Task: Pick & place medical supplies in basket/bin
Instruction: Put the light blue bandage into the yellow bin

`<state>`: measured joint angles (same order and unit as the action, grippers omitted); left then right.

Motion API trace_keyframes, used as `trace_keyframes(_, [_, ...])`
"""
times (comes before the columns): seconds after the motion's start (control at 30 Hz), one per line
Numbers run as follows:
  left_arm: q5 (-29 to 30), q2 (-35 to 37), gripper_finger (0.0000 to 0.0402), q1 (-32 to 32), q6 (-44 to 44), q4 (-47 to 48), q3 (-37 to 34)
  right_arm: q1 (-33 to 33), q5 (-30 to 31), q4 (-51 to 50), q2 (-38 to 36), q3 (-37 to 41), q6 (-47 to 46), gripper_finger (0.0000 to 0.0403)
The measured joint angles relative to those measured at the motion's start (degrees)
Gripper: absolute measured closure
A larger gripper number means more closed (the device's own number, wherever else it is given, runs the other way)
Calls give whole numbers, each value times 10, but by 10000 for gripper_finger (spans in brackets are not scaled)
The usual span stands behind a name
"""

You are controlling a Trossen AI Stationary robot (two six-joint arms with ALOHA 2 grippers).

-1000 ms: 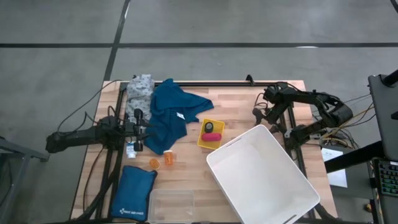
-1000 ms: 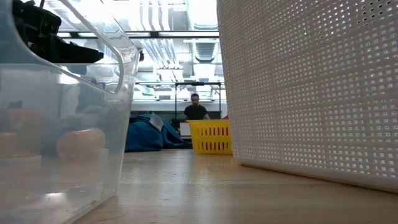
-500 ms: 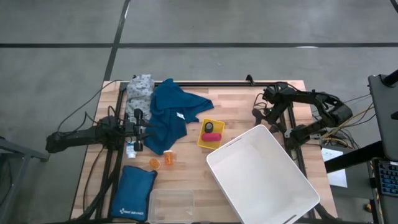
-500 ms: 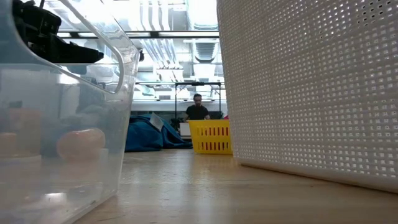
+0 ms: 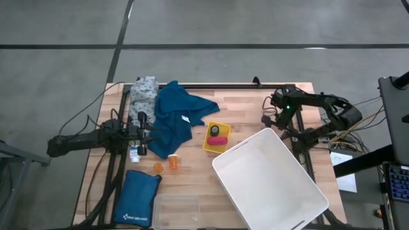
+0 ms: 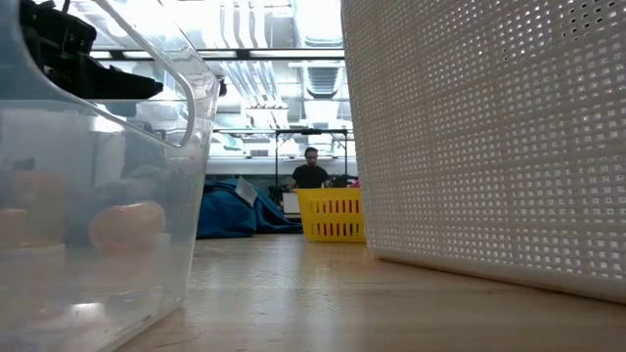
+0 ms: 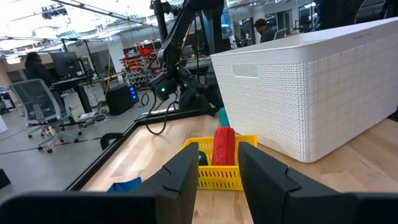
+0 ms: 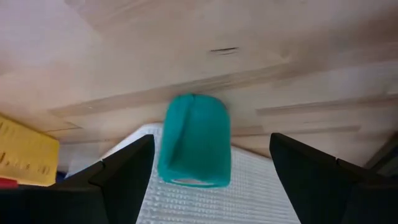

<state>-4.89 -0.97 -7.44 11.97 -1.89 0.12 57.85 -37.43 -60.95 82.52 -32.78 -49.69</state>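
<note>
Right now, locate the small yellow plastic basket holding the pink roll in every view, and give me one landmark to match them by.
High view: small yellow plastic basket at table centre, touching the far left corner of the large white perforated bin.
Low view: basket mid-picture, left of the bin's wall.
Left wrist view: basket bottom centre, bin to its right.
Right wrist view: only a yellow corner at the left edge, bin below centre.
Shared landmark: the white bin.

Blue padded pouch (image 5: 138, 197) beside clear container (image 5: 175, 211).
</note>
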Motion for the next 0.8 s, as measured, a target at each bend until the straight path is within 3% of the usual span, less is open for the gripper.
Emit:
trace_keyframes(0.3, [0,0,284,0,0,0,0,-21,-7,1,82,0,1,95])
trace_keyframes(0.47, [0,0,284,0,0,0,0,-33,-65,1,127,0,14,99])
trace_keyframes(0.57, [0,0,284,0,0,0,0,-38,-93,1,141,-2,15,98])
trace_keyframes(0.8, [0,0,284,0,0,0,0,-40,-96,3,150,-7,21,92])
